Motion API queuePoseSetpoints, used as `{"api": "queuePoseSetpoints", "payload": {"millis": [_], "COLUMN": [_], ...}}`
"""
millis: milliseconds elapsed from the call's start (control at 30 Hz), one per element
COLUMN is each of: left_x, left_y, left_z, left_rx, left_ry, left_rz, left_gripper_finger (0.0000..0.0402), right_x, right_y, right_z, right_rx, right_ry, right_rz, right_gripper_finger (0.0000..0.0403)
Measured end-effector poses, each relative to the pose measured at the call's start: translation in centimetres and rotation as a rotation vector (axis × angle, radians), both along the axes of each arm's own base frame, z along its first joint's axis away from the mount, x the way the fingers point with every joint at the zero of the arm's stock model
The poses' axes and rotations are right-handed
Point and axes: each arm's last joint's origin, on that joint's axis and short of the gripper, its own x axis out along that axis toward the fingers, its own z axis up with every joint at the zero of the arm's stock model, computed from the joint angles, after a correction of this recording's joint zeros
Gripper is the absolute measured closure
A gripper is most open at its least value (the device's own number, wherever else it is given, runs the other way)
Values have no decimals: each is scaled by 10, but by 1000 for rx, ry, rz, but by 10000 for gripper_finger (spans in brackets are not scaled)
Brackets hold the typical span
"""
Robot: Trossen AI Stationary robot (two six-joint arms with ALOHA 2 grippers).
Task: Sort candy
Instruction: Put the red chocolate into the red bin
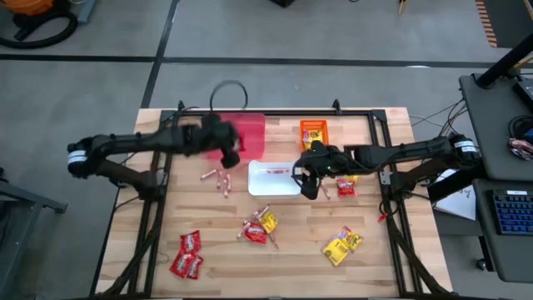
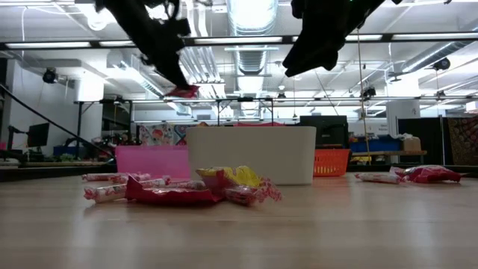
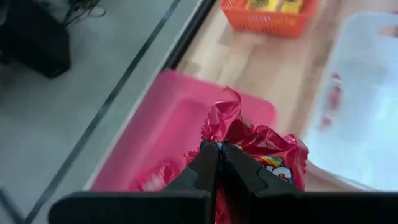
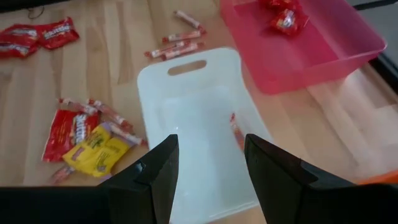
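Note:
My left gripper [image 3: 219, 149] is shut on a shiny red candy packet [image 3: 267, 152] and hangs in the air above the pink-red bin [image 3: 168, 118]. In the high view this gripper [image 1: 223, 143] sits over that bin [image 1: 250, 129]. My right gripper [image 4: 208, 158] stands open above the white bin [image 4: 186, 106], nothing between its fingers. A red-and-white stick [image 4: 237, 133] lies in the white bin. Red packets [image 4: 283, 18] lie in the pink-red bin. The orange bin [image 1: 314, 133] holds yellow-orange packets. My left gripper pinches the red packet between its two shut fingers, at a crumpled part [image 3: 231, 138] near the fingertips. The fingers slant down from the table's left side. The packet is lifted clear, sticking out past the fingertips, above the pink-red bin.
Loose candy lies on the wooden table: sticks [image 1: 216, 178] left of the white bin, a mixed pile [image 1: 258, 227] in the middle, red packets [image 1: 186, 254] near left, yellow-orange packets [image 1: 342, 244] near right, and one red packet [image 1: 346, 188] beside my right gripper.

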Motion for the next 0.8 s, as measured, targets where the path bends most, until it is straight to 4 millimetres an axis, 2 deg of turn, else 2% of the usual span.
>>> {"api": "queuePoseSetpoints", "payload": {"millis": [167,367,567,800], "left_x": [-1,-9,-8,-3], "left_y": [64,122,142,148], "left_z": [-16,-59,-98,-109], "left_rx": [-32,-149,-250,-241], "left_ry": [-5,52,125,122], "left_rz": [-35,50,63,67], "left_gripper_finger": [401,401,401,387], "right_x": [-4,-5,-6,-5], "right_y": [12,26,33,33], "right_z": [-4,-5,-5,-5], "right_rx": [40,61,78,82], "right_ry": [52,58,56,53], "right_rz": [5,37,44,30], "right_gripper_finger": [227,227,227,227]}}
